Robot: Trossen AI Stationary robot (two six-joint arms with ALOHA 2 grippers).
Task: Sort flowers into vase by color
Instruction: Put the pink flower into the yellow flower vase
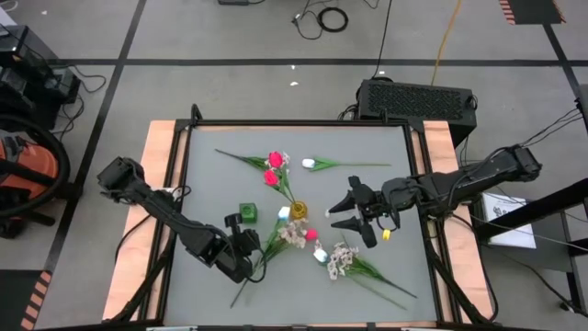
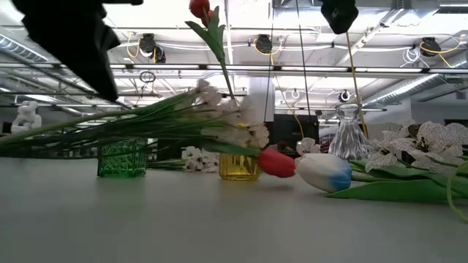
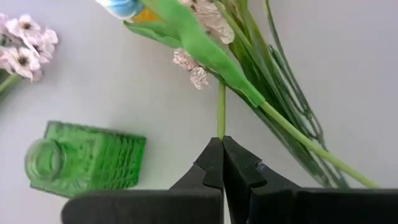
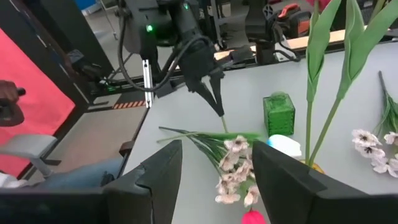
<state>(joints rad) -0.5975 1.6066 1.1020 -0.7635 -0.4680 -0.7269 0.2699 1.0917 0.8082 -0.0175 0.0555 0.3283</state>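
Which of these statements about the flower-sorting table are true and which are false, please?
1. The left gripper has its jaws shut on a thin green stem. True.
2. The green vase holds red tulips. False: it is empty; the red tulips stand in the yellow vase.
3. The right gripper is clamped on a white tulip. False: its jaws are open and empty.
4. A clear glass vase stands on the table. True.

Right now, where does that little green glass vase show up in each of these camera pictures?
High view: green vase, middle of the table, by the left gripper.
Low view: left of centre.
Left wrist view: lower left.
Right wrist view: right of centre.
Shared landmark: the yellow vase beside it.
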